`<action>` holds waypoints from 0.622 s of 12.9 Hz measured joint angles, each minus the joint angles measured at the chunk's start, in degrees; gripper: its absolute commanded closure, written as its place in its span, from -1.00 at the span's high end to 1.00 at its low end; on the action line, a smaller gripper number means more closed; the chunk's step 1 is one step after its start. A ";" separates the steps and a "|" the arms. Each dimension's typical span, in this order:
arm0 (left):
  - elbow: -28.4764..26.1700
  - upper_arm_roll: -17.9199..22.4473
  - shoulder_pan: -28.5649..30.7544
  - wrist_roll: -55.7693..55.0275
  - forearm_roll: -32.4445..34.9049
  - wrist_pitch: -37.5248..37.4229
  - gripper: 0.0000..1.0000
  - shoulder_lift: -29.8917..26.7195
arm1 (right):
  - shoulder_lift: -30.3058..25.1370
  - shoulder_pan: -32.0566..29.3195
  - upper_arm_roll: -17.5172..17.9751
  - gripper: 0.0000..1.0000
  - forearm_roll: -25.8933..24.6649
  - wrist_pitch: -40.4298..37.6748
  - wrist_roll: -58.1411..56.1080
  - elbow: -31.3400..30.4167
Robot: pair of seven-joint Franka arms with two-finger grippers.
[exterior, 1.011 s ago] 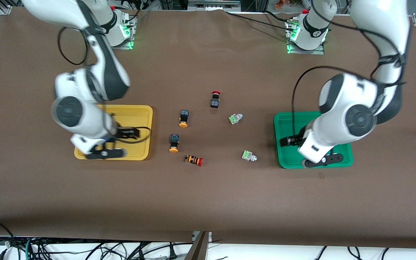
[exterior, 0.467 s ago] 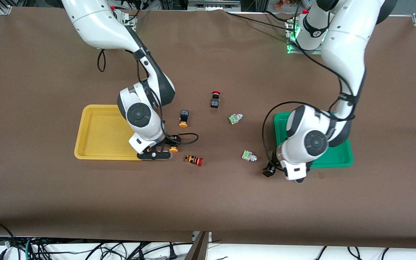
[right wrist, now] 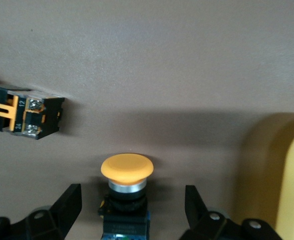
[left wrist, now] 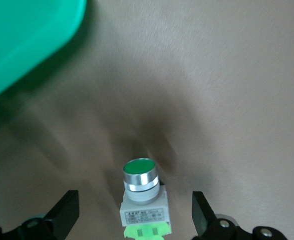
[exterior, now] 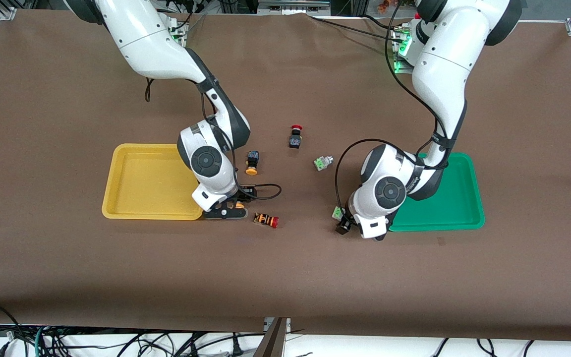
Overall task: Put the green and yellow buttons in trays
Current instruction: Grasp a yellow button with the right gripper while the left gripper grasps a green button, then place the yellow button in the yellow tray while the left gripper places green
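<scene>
The brown table [exterior: 285, 277] carries two trays, and both look empty, so I judge the task is only at its start: no button is placed yet, and four are left to do. The yellow tray [exterior: 142, 181] lies toward the right arm's end of the table, about midway between the edge with the robot bases and the edge near the front camera. The green tray [exterior: 451, 198] lies toward the left arm's end, at the same depth.

Between the trays the buttons lie on the table. One yellow button [exterior: 252, 162] and one green button [exterior: 322, 162] are free, in the middle of the table. A black switch with a red cap [exterior: 295, 136] and a striped switch [exterior: 266, 219] are not part of the task.

The right gripper [right wrist: 129, 210] is low at the corner of the yellow tray nearest the front camera and the table's middle. Its fingers are spread wide on both sides of the second yellow button [right wrist: 126, 192], without touching it. The left gripper [left wrist: 136, 220] is low just beside the green tray, also spread wide around the second green button [left wrist: 140, 197], not yet pressing on it. It seems both next need to close.
</scene>
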 measured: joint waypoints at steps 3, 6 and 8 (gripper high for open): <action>0.06 0.00 -0.29 0.92 0.00 0.20 -0.86 1.20 | 0.48 0.42 -0.06 -1.00 0.00 0.30 -0.18 -0.05; 0.68 0.85 0.10 6.56 0.16 -2.85 -0.89 0.27 | -1.41 -1.57 -1.26 -1.00 0.00 -4.49 -5.70 0.85; 1.55 2.07 2.09 16.84 0.57 -10.72 -0.88 -2.44 | -5.07 -6.10 -1.96 -1.00 0.01 -12.82 -13.98 1.17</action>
